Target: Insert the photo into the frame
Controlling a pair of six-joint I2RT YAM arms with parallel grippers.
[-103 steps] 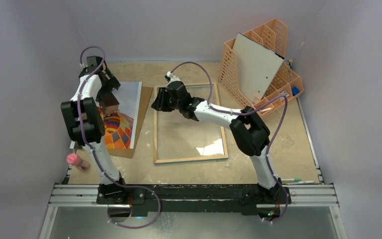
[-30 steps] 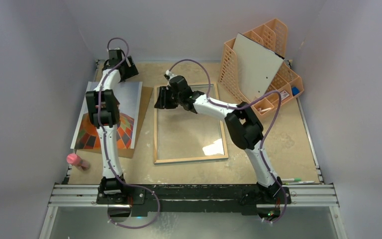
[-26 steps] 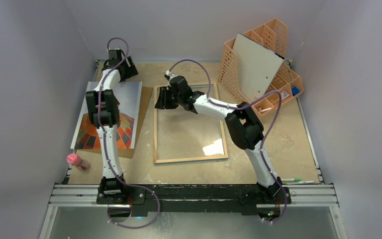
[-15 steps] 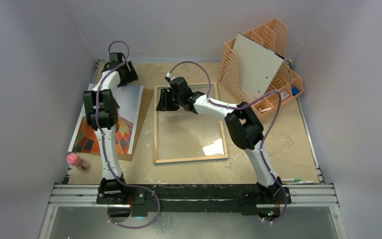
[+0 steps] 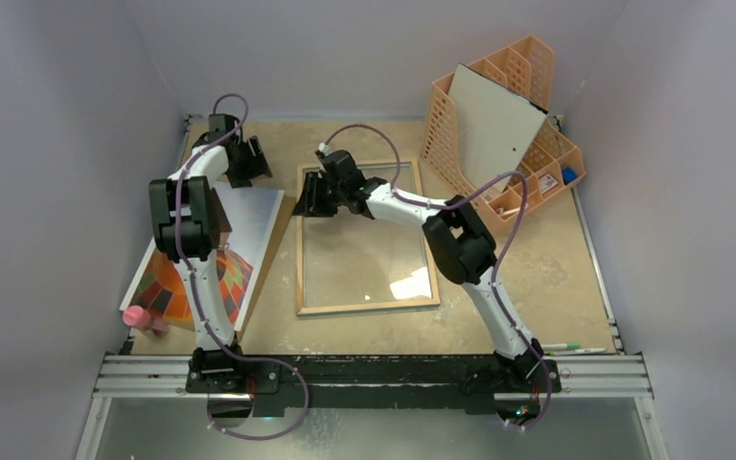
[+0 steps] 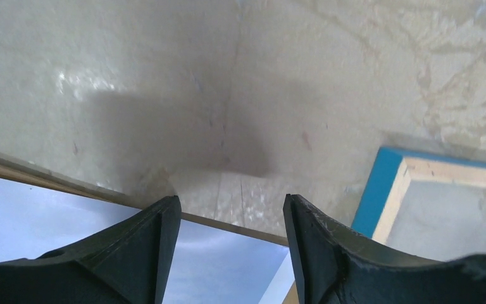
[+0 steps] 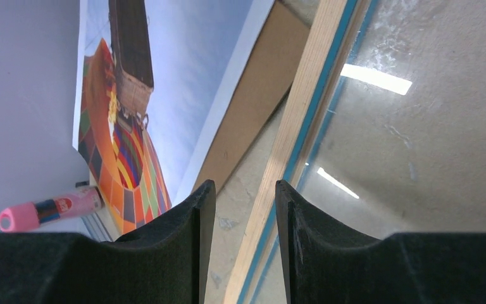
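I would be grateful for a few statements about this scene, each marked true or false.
1. The photo already lies inside the frame. False: it rests on a brown backing to the left of the frame.
2. The frame lies flat on the table. True.
3. A grey-white board leans in the orange organiser. True.
4. The pink glue stick lies on the glass. False: it lies by the photo's near left corner.
5. The left gripper is at the photo's far edge, jaws apart. True.

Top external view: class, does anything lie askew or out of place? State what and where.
The photo lies twisted, not parallel to the frame beside it, which sits square; its near left corner ends by a pink glue stick.
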